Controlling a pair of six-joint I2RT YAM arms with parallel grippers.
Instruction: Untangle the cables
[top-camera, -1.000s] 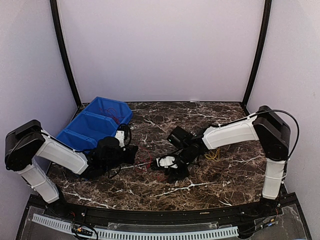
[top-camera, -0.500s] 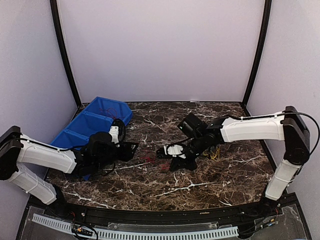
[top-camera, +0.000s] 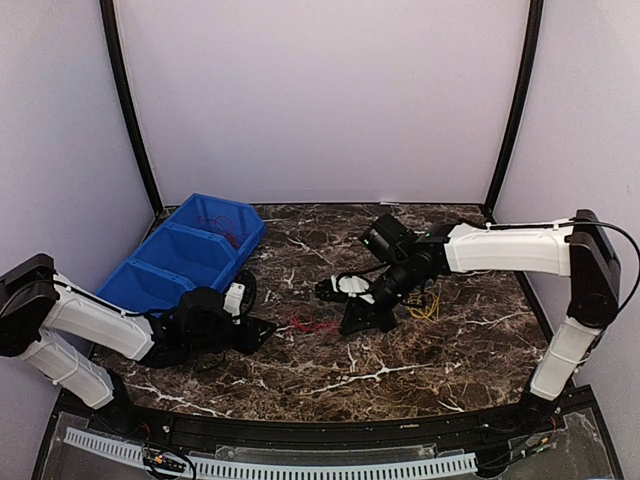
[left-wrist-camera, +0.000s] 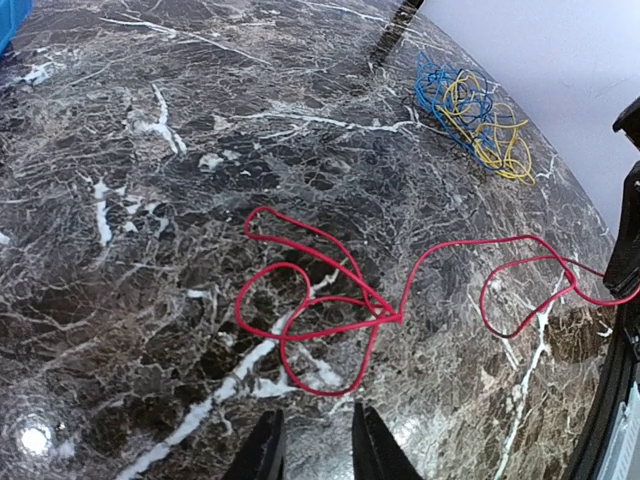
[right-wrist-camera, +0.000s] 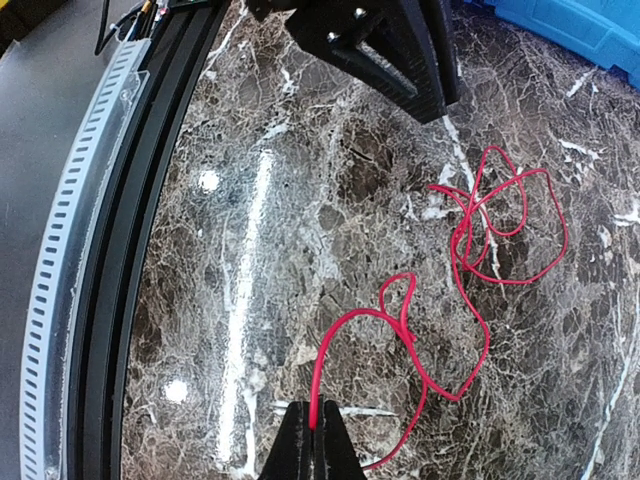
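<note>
Roughly halfway, I'd say. The red cable (left-wrist-camera: 385, 318) is lying by itself in the middle of the tabletop (left-wrist-camera: 150, 250), well apart from the other 2, so that split is looking done. It's looping over itself in a few spots though, with 1 crossing pinched tight.

The right tool (right-wrist-camera: 315, 440) is sitting with its fingers together, clamping 1 end of the red cable up above the tabletop. The left tool (left-wrist-camera: 315, 450) is hovering just near of the loops, fingers slightly apart, holding nothing.

What's left: the blue cable (left-wrist-camera: 432, 85) and yellow cable (left-wrist-camera: 500, 150) are sitting bunched together further right, clearly tangled.

Count: 3 cables on the tabletop (1 red, 1 blue, 1 yellow), 2 tools, 1 blue bin (top-camera: 165, 262) at the far left, with something thin and red in it that I can't make out.
</note>
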